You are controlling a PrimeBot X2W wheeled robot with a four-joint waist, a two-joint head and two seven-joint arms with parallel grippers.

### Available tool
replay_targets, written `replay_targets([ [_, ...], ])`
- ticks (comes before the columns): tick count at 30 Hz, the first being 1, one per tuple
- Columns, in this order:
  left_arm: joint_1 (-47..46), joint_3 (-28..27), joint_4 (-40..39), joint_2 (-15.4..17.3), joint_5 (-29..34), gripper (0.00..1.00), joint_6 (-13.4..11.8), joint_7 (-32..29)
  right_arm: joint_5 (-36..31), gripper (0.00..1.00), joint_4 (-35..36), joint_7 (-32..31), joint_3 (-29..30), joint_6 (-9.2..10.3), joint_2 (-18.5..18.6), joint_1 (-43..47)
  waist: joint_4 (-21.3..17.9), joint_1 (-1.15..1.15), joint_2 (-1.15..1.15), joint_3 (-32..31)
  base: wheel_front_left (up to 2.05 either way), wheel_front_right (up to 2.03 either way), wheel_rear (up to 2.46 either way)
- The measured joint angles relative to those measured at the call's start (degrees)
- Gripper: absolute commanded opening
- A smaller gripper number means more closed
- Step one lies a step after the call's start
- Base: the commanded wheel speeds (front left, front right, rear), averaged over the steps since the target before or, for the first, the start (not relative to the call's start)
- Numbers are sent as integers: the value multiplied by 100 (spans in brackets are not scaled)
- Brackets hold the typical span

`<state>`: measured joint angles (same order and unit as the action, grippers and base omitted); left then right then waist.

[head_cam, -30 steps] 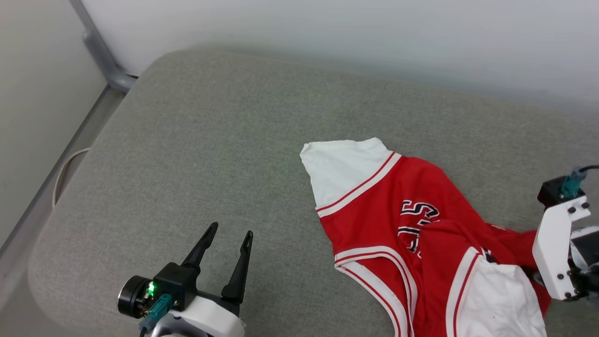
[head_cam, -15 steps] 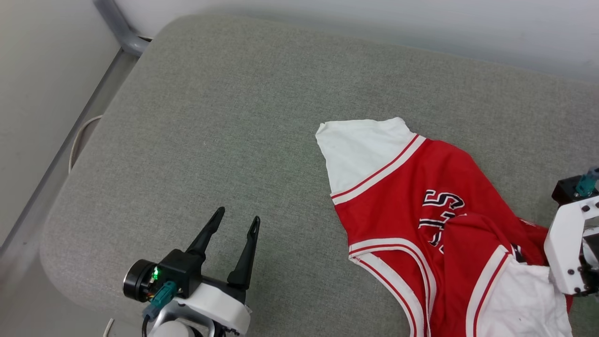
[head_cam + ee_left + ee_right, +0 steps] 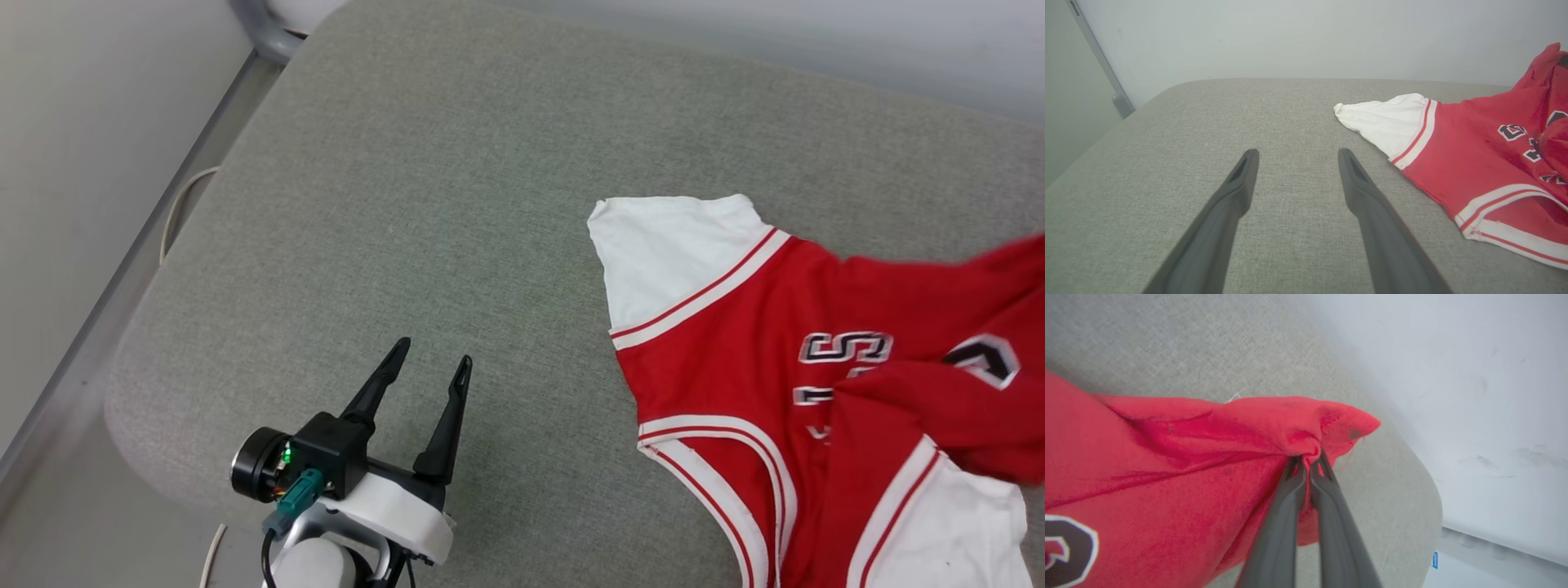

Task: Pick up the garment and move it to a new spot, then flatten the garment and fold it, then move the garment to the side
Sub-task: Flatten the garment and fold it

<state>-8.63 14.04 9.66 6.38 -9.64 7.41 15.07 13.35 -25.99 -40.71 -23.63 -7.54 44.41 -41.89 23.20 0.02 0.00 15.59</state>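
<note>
The garment [image 3: 735,359], a red jersey T-shirt with white sleeves and striped trim, lies crumpled on the right of the grey cushion [image 3: 457,196]. Dark white-outlined letters show on its chest. In the right wrist view my right gripper [image 3: 1306,459] is shut on a red corner of the garment [image 3: 1208,457], pinching a fold that is lifted off the cushion. My left gripper [image 3: 429,359] stands open over bare cushion, well left of the shirt; in the left wrist view its fingers [image 3: 1237,192] are spread, with the garment [image 3: 1474,143] off to the right.
A pale wall runs behind the cushion [image 3: 1290,41]. A grey metal frame rail [image 3: 261,33] and a thin cable [image 3: 175,216] lie off the cushion's left edge. The cushion's rounded right corner [image 3: 1412,490] drops to the floor.
My right gripper has shut on a red corner of the garment and raised it, spreading the shirt's right side. The head camera has shifted, so the scene sits differently. The left gripper stays open.
</note>
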Motion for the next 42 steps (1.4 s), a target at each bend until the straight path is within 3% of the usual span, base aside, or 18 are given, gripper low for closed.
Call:
replay_targets([
  [8, -107, 77, -7, -91, -30, 100, 1, 0, -1039, 0, -955, 1411, -408, 0, 78, -1705, 232, 0, 0, 212, 0, 0, 0],
  [14, -119, 71, 48, -142, -63, 100, 1, 0, -1456, 0, -1840, 2160, -240, 0, -444, -2036, 366, 0, 0, 264, 0, 0, 0],
  [15, -119, 67, 64, -147, -63, 100, 1, 0, -1469, 24, -1978, 2208, -225, 0, -525, -2008, 364, 0, 0, 248, 0, 0, 0],
  [16, -118, 58, 75, -156, -62, 100, 1, 0, -1478, 100, -2111, 2261, -159, 0, -600, -1975, 359, 0, 0, 225, 0, 0, 0],
  [28, 51, -252, 63, -37, -5, 100, 1, 0, -996, 100, -2793, 3333, 613, 0, -1582, -1482, -34, -2, 0, -342, 0, 0, 0],
  [35, 287, -513, -56, 34, 5, 100, 1, 0, -430, 100, -2421, 4291, 759, 0, -2071, -955, -499, -3, 0, -835, 0, 0, 0],
  [42, 506, -702, -192, 51, 23, 100, 2, 0, 7, 100, -1711, 4793, 967, 1, -2351, -243, -945, -3, 0, -1188, 0, 0, 0],
])
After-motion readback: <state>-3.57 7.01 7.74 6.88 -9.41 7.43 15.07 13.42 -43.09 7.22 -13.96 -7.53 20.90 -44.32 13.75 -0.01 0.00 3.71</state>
